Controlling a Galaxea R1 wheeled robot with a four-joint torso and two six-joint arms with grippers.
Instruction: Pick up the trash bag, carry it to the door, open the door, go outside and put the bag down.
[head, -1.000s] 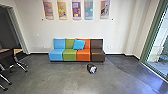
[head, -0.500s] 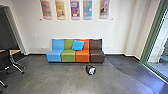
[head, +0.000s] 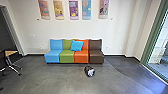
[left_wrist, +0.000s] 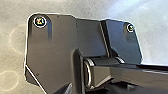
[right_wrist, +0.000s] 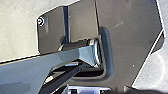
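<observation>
Since the grey floor runs wide ahead and the pickup isn't done, we'd tag the step as approach. Pale wall closes off the far side. Green-framed glass is on our right; we can't tell if that's the door. Four-colour couch stands along the wall, its front edge the main limit past the target. Table at far left, legs jutting onto the floor, well apart from a straight line in. Blue cushion on the couch, no obstacle. Trash bag, dark with a pale patch, lies on the floor in front of the couch, not touching it. Next move probably calls for a straight drive, stopping short, then a low bend and reach. End effector opening, either arm: can't tell.
</observation>
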